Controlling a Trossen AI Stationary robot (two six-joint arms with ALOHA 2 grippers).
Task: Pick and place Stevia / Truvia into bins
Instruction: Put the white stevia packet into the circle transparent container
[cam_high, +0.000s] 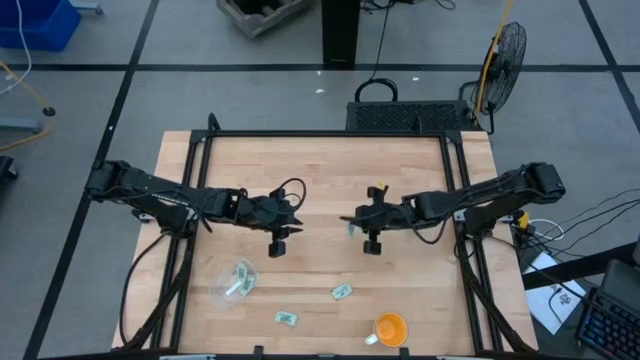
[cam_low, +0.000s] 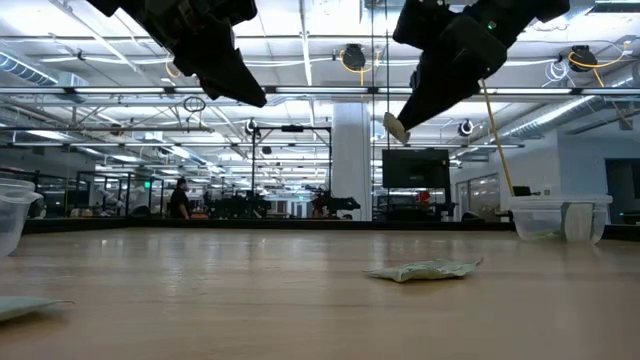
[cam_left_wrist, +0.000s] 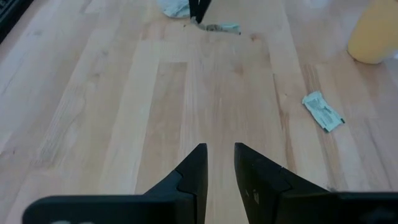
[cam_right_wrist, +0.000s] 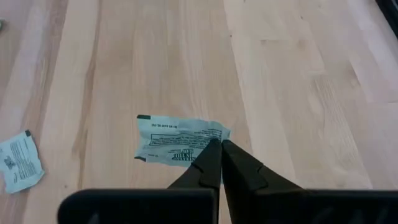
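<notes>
Right gripper (cam_right_wrist: 219, 144) pinches a pale green paper sachet (cam_right_wrist: 177, 141) above the wooden table (cam_high: 330, 180); left gripper (cam_left_wrist: 219, 155) hangs slightly parted, empty.

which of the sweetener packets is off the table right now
The packet pinched by one corner in the shut right gripper, held above the table. The other two sachets lie flat on the wood near the front edge.
</notes>
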